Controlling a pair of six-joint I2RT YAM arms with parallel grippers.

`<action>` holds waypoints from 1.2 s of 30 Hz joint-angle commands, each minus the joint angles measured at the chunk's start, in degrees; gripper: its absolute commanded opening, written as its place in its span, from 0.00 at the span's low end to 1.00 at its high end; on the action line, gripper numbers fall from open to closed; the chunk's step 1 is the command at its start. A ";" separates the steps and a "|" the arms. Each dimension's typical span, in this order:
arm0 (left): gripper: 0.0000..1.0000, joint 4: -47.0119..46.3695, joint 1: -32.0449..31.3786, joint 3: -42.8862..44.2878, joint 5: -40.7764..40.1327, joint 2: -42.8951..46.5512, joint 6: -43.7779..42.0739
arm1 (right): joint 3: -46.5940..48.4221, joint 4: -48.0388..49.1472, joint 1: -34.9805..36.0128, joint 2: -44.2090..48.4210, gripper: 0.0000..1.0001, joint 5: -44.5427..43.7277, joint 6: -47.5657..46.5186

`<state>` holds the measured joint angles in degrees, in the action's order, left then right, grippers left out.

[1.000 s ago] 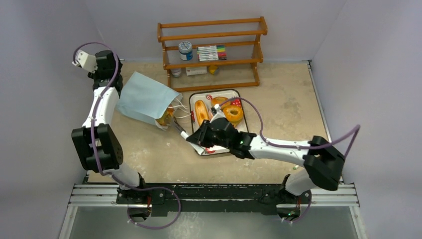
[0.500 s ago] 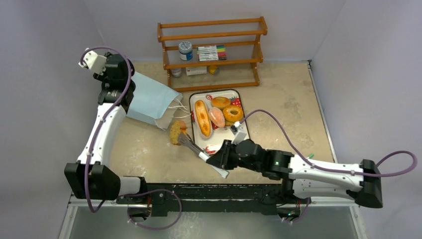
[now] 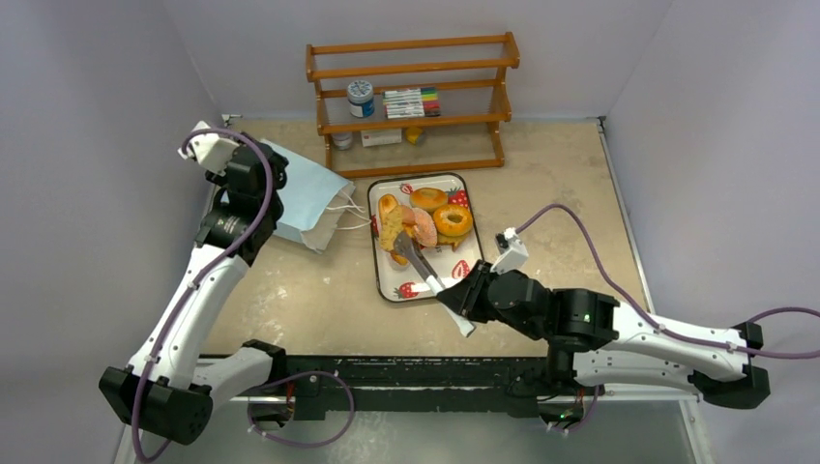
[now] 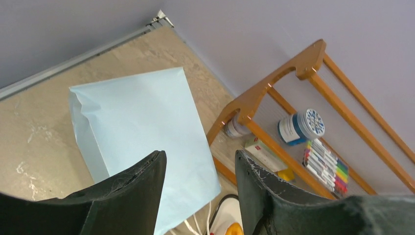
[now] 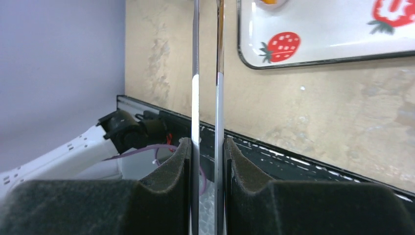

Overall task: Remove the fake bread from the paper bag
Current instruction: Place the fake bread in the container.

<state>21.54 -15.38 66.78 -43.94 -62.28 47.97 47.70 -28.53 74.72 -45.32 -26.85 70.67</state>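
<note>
The light blue paper bag (image 3: 307, 198) lies flat on the table, mouth and white cord handles toward the strawberry-print tray (image 3: 375, 261). My left gripper (image 3: 269, 184) hovers open and empty above the bag (image 4: 147, 127); its jaws (image 4: 200, 161) stand half open. My right gripper (image 3: 462, 304) is shut on metal tongs (image 3: 425, 275), whose two arms show between my pads (image 5: 206, 147). The tong tips hold the brown speckled bun (image 3: 392, 235) over the tray, on the long golden loaf (image 3: 386, 206). Two orange-brown rings (image 3: 428, 198) (image 3: 453, 219) and the pinkish oval (image 3: 423, 227) lie on the tray.
A wooden shelf (image 3: 416, 97) stands at the back wall with a blue-lidded jar (image 3: 360, 94), markers (image 3: 411, 101) and small items; it also shows in the left wrist view (image 4: 274, 98). The tray's near rim (image 5: 318, 61) shows in the right wrist view. Walls close both sides.
My right arm carried the bun in the tongs from the bag's mouth over to the tray. My left gripper moved from the bag's far end to above the bag, which lies as before.
</note>
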 commanded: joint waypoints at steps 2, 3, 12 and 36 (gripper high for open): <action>0.53 2.47 -3.43 -1.84 -1.73 3.57 0.92 | 3.39 -9.22 0.08 3.19 0.00 -6.82 8.19; 0.53 2.53 -3.81 -2.10 -1.69 3.95 0.90 | 3.87 -10.54 0.08 3.36 0.00 -7.08 9.00; 0.53 1.75 -5.01 -2.96 -0.33 4.44 0.93 | 5.28 -19.08 0.08 3.61 0.00 -4.85 13.76; 0.53 -1.89 -7.01 -4.79 0.33 0.13 2.68 | -8.94 -15.68 0.08 9.78 0.31 2.14 24.92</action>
<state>22.65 -21.96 62.19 -43.66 -62.15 49.82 38.89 -44.71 74.72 -36.51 -24.40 92.40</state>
